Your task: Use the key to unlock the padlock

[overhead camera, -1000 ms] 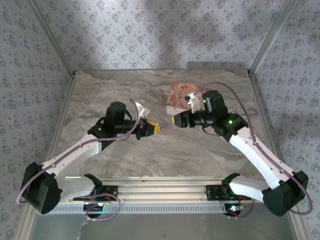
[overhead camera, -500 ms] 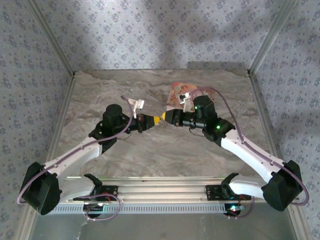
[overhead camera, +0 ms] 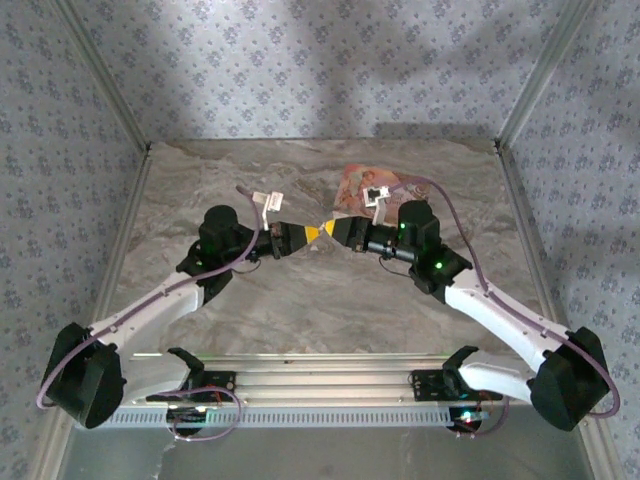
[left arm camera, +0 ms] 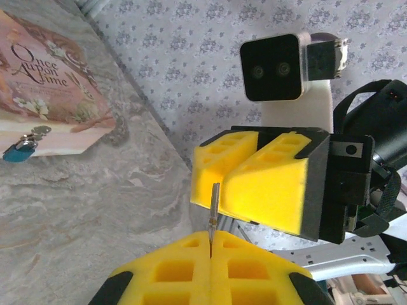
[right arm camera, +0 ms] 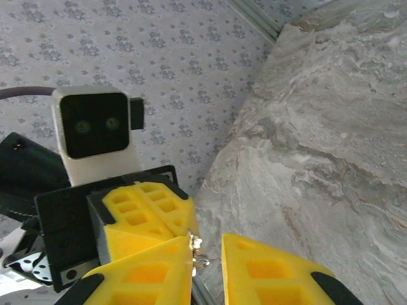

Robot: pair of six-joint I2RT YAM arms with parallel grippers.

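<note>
My left gripper [overhead camera: 303,237] is shut on the key [left arm camera: 213,210]. Its thin metal blade sticks out from between the yellow pads [left arm camera: 178,267]. My right gripper [overhead camera: 333,230] meets it tip to tip above the middle of the table. Its jaws stand a little apart around the key's free end [right arm camera: 198,253], which lies against one pad [right arm camera: 152,273] and clear of the other. A small blue and silver thing [left arm camera: 19,148], apparently the padlock, lies at the edge of a picture book [left arm camera: 44,89].
The picture book [overhead camera: 358,188] lies on the marble table [overhead camera: 300,300] behind the right arm. Patterned walls with metal corner posts [overhead camera: 105,85] close in the back and both sides.
Both grippers moved toward each other and now meet tip to tip. The right jaws narrowed from half open to a small gap around the key's end.
</note>
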